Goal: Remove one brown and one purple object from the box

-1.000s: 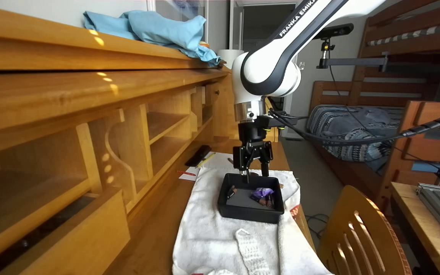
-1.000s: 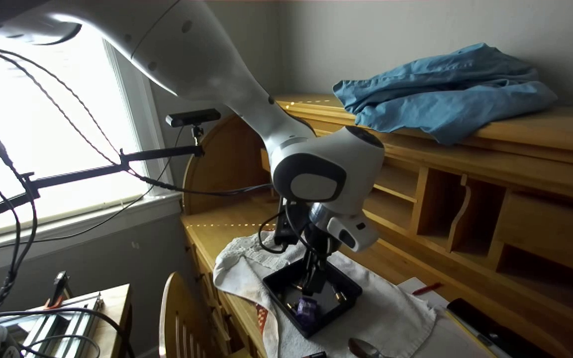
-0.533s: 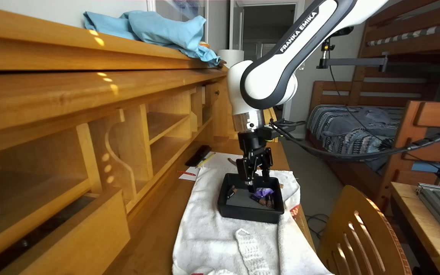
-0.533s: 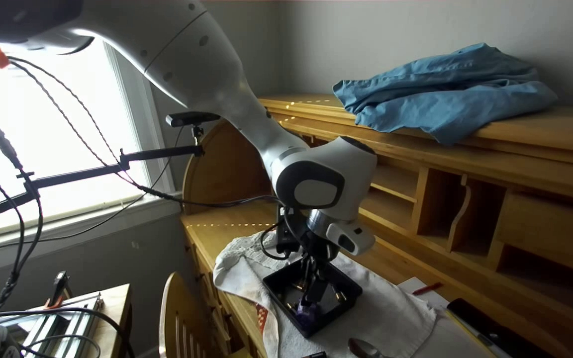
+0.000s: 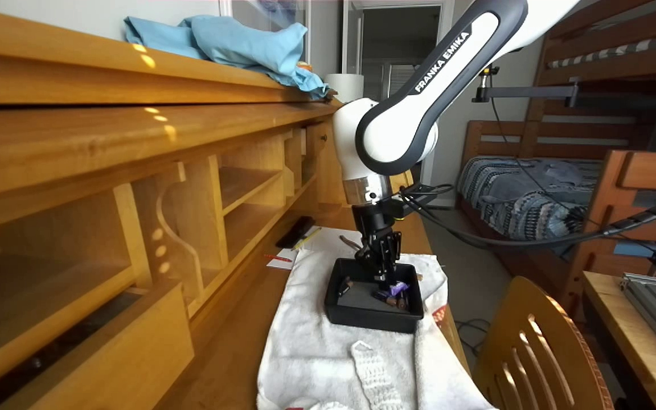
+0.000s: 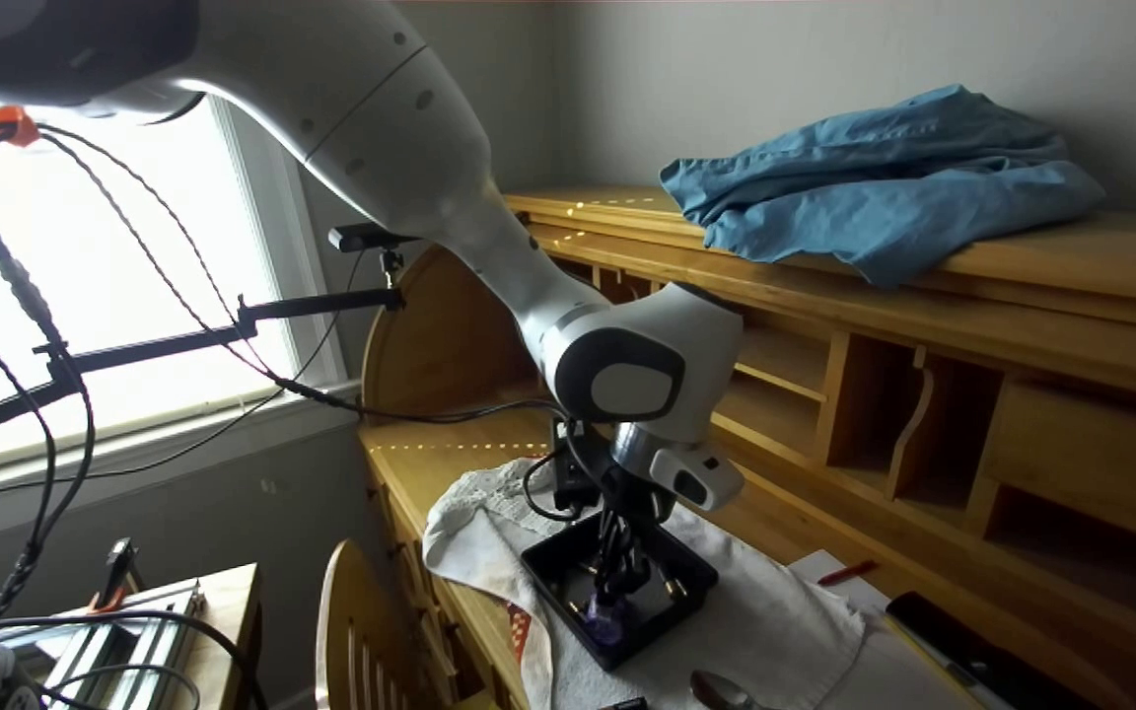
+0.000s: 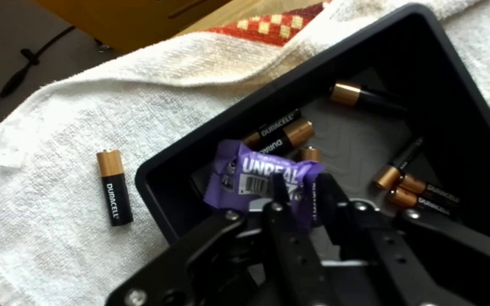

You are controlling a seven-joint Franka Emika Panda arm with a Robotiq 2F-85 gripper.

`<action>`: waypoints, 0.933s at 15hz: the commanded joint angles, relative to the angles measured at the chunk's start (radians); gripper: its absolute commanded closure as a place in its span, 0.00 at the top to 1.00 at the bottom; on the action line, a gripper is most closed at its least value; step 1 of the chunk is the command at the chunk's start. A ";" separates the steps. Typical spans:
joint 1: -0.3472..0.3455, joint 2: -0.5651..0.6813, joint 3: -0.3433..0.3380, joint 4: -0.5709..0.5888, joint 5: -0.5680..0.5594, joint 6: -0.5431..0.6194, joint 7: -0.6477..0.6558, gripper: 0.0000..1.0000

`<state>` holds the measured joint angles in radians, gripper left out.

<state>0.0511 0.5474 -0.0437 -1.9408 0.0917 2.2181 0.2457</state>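
Inside the black box (image 7: 419,51), I have the gripper (image 7: 302,189) closing on one end of the purple packet (image 7: 249,182), apparently to clear the batteries (image 7: 287,137) bunched beside it. A copper-topped battery (image 7: 115,187) lies outside on the towel (image 7: 164,110), presumably the brown object already out.

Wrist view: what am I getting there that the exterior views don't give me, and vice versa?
Only the wrist view: readable UNREAL lettering, a barcode and readable DURACELL lettering.

Only the exterior views, both of them: the blue cloth and wooden cubbyholes.

Shared by all: the pincer, purple wrapper, batteries, black box and white towel.
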 commanded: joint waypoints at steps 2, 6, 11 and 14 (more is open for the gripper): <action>0.011 0.021 -0.012 0.037 -0.032 -0.023 0.028 0.00; 0.010 0.024 -0.014 0.042 -0.032 -0.025 0.029 0.00; 0.007 -0.007 -0.012 0.027 -0.021 -0.014 0.028 0.00; 0.003 -0.045 -0.013 0.008 -0.016 -0.006 0.024 0.00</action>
<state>0.0529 0.5463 -0.0521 -1.9181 0.0899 2.2182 0.2457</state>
